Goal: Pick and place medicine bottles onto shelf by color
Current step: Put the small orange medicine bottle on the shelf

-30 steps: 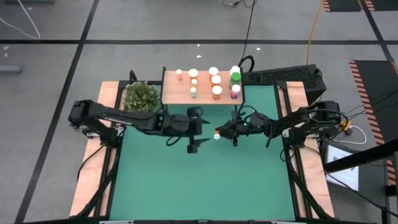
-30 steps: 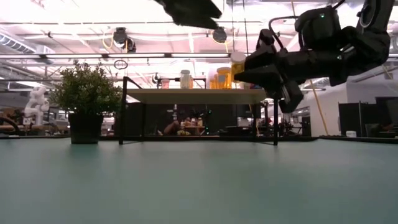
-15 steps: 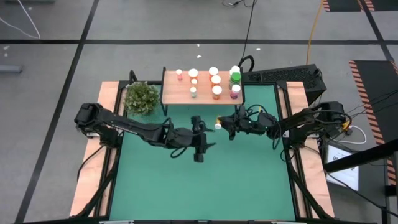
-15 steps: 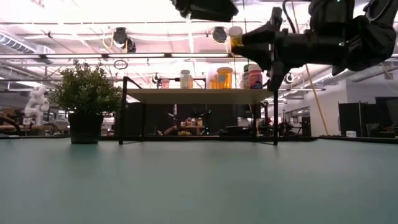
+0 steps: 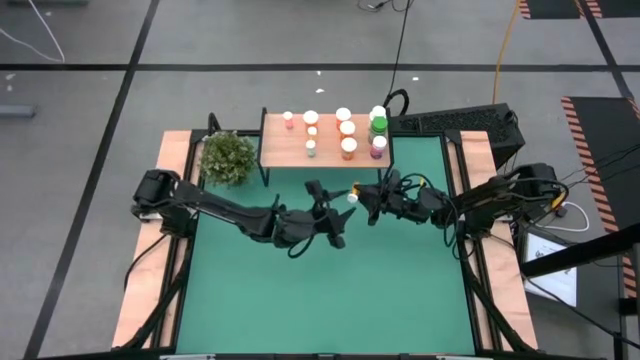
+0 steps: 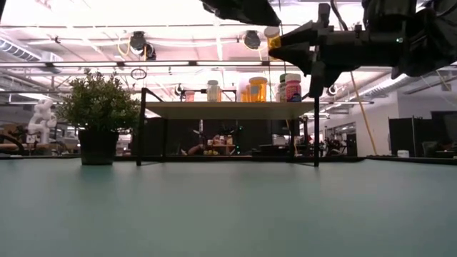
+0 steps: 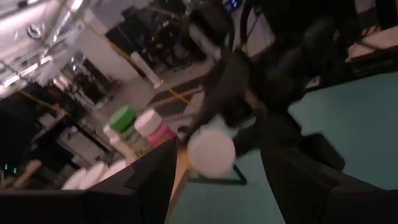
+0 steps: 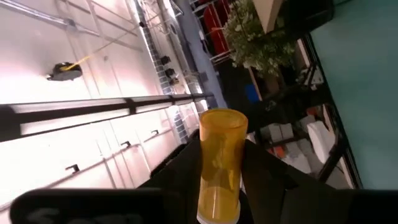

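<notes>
The right gripper [image 5: 357, 196] clamps an orange bottle [image 8: 219, 165] just before the shelf [image 5: 325, 152]. The left gripper [image 5: 337, 228], fingers spread, hangs nearby.

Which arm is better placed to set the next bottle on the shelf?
The right: its pincer already holds an orange bottle just before the shelf. The left pincer holds nothing.

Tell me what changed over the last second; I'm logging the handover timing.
The right pincer, shut on the orange bottle, lifted it above the level of the shelf and edged toward it. The left pincer edged in toward the right pincer. The bottles on the shelf and the plant stayed put.
</notes>
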